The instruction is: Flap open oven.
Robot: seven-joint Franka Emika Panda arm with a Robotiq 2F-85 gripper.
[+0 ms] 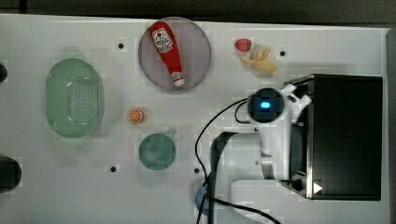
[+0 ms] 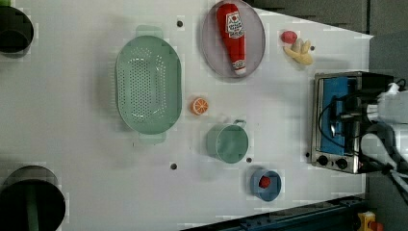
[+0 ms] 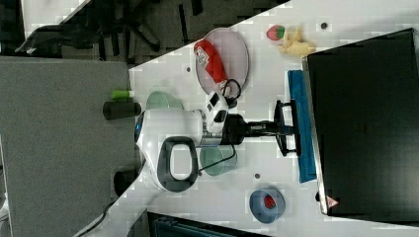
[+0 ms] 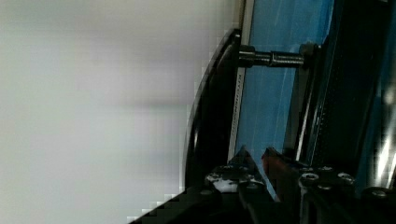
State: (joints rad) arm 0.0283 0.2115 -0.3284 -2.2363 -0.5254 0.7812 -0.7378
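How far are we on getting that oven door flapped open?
Done: the claw is at the dark bar handle of the boxy black-topped toaster oven. In hand: working at that handle; a firm grip cannot be confirmed. Left: the blue-tinted glass door stands partly open, tilted out from the silver front, so the rest of the swing down remains.

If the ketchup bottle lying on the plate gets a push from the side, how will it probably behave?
The ketchup bottle lies on its side on the grey plate, so it cannot tip; with its rounded body it would probably roll or slide. Its body narrows toward the white cap, so a roll would likely curve. The plate's raised rim may stop it.
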